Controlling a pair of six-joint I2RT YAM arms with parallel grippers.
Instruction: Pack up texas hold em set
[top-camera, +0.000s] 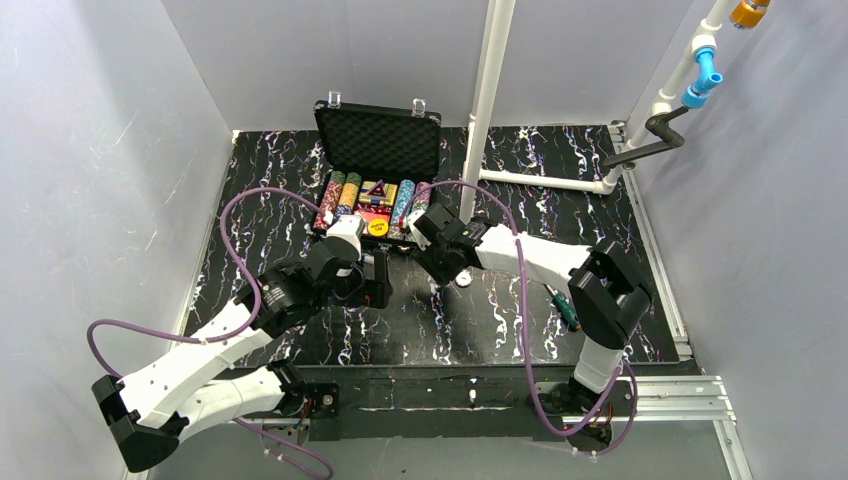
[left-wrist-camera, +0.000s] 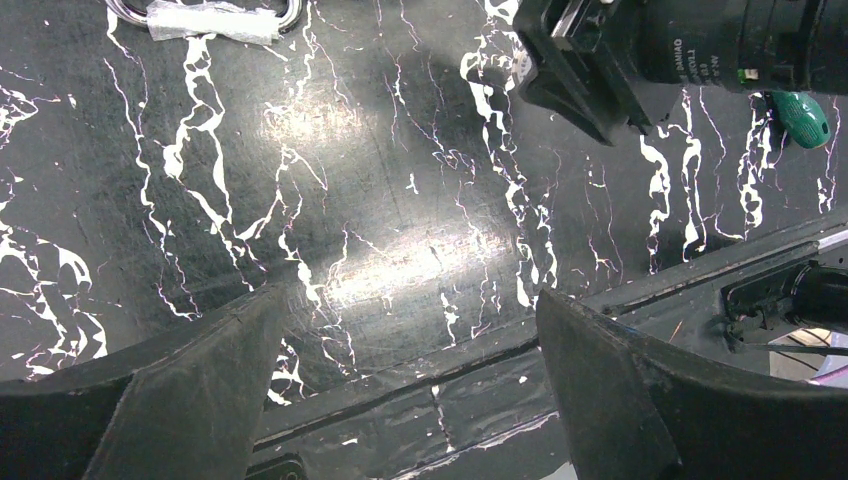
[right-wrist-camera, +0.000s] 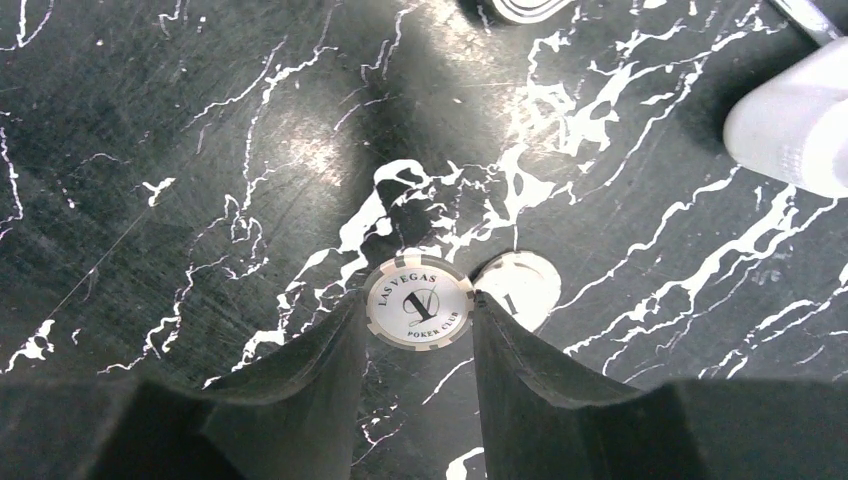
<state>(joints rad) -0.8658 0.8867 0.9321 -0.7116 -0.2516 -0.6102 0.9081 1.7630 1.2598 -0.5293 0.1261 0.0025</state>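
Right wrist view: right end effector (right-wrist-camera: 418, 308) pinches a white poker chip (right-wrist-camera: 418, 298) by its edges, with a second white chip (right-wrist-camera: 522, 285) just beside it on the tabletop (right-wrist-camera: 200, 150). Top view: both lie in front of the open black case (top-camera: 380, 140), near its right corner. Chip rows (top-camera: 342, 195) sit inside the case. Left end effector (left-wrist-camera: 408, 295) is spread wide above the tabletop, in front of the case's left half.

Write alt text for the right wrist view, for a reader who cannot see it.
The right gripper grips a white poker chip marked 1 by its edges, above a black marbled table. A second white chip lies just beside it, partly hidden by the gripper.
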